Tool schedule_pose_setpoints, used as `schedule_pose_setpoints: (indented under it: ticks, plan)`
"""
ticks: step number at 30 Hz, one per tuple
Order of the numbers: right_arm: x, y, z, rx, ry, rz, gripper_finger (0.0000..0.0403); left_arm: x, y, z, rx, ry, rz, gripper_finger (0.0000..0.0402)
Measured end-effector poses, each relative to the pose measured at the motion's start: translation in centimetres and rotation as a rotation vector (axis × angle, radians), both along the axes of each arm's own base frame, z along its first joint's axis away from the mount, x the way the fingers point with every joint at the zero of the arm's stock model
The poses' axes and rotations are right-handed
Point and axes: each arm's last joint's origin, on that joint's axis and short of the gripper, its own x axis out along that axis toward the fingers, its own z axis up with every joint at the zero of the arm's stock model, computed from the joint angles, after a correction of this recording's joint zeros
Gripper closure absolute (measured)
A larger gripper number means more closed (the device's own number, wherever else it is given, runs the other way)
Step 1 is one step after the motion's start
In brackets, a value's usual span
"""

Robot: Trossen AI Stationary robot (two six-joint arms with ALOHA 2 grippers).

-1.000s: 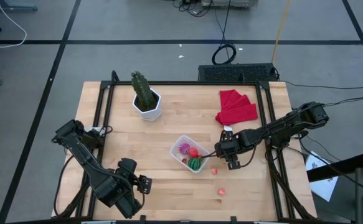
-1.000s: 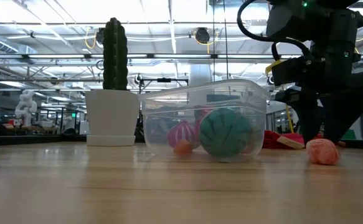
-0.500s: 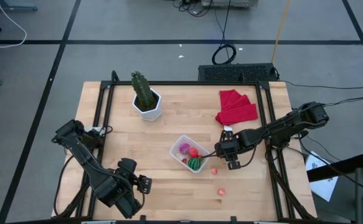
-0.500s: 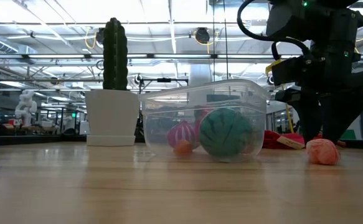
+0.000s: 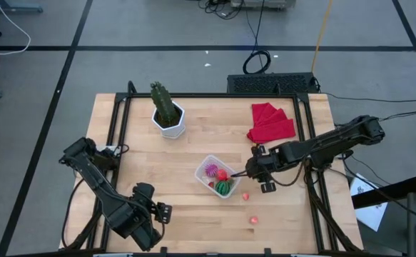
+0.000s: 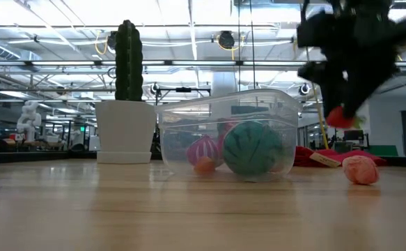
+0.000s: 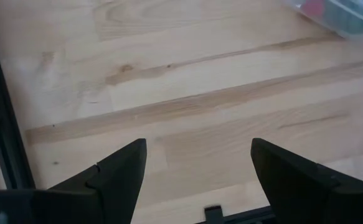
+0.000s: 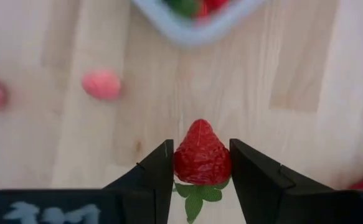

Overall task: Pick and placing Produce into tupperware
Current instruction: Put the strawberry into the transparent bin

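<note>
The clear tupperware (image 5: 218, 176) (image 6: 223, 125) stands mid-table and holds a green striped melon (image 6: 251, 148), a purple ridged piece (image 6: 203, 149) and a small red berry (image 6: 204, 166). Just to its right, above the table, my right gripper (image 5: 253, 173) (image 8: 201, 146) is shut on a red strawberry (image 8: 201, 155) (image 6: 338, 117). Two pink berries (image 5: 245, 195) (image 5: 253, 220) lie on the wood nearer the front edge. My left gripper (image 5: 158, 214) (image 7: 197, 168) stands open over bare wood at the near left. My right gripper pinches the strawberry by its two sides (image 8: 180, 163) between the two fingers, which slant steeply down from the table's right. The leafy end (image 8: 197, 193) lies toward the wrist and the pointed end away from it. The strawberry is lifted clear of the table.
A cactus in a white pot (image 5: 168, 114) stands at the far left. A red cloth (image 5: 270, 123) lies at the far right. Black frame rails (image 5: 119, 121) run along the table's left and right sides. Bare wood lies between the tupperware and the left arm.
My right gripper has risen from the table beside the tupperware, taking the strawberry up with it, so the strawberry is lifted clear of the wood.
</note>
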Motion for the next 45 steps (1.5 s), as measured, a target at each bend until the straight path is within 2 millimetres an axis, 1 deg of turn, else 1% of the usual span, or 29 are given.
schedule_pose_setpoints:
  ticks: [6, 10, 12, 15, 21, 24, 29, 31, 33, 41, 45]
  plan:
    - [1.8, 0.4, 4.6, -0.004, -0.105, 0.072, 0.0272, 0.0, 0.0, 0.0, -0.003, -0.002, 0.017, 0.0110]
    - [2.9, 0.7, 6.9, 0.000, -0.191, 0.101, 0.0272, 0.0, 0.0, 0.0, -0.003, -0.002, 0.018, 0.0110]
    - [3.6, 0.9, 7.6, -0.002, -0.214, 0.115, 0.0273, 0.0, 0.0, 0.0, -0.003, -0.002, 0.018, 0.0110]
    - [5.1, 1.3, 7.9, -0.018, -0.210, 0.147, 0.0273, 0.0, 0.0, 0.0, -0.003, -0.002, 0.019, 0.0110]
    - [8.7, 2.2, 7.1, -0.057, -0.184, 0.225, 0.0273, 0.0, 0.0, 0.0, -0.004, -0.003, 0.019, 0.0110]
    - [10.3, 2.6, 6.3, -0.071, -0.163, 0.252, 0.0273, 0.0, 0.0, 0.0, -0.004, -0.003, 0.019, 0.0110]
    - [11.8, 2.7, 3.4, -0.093, -0.077, 0.283, 0.0273, 0.0, 0.0, 0.0, -0.003, -0.003, 0.019, 0.0110]
    - [12.2, 2.6, 2.4, -0.096, -0.048, 0.280, 0.0273, 0.0, 0.0, 0.0, -0.003, -0.002, 0.017, 0.0110]
    - [12.4, 2.3, 1.8, -0.098, -0.031, 0.274, 0.0273, 0.0, 0.0, 0.0, -0.003, -0.002, 0.016, 0.0110]
    - [12.7, 1.0, 1.5, -0.097, -0.017, 0.239, 0.0273, 0.0, 0.0, 0.0, 0.000, 0.002, -0.003, 0.0110]
    - [12.4, 0.5, 0.8, -0.098, 0.015, 0.224, 0.0273, 0.0, 0.0, 0.0, 0.000, 0.003, -0.008, 0.0110]
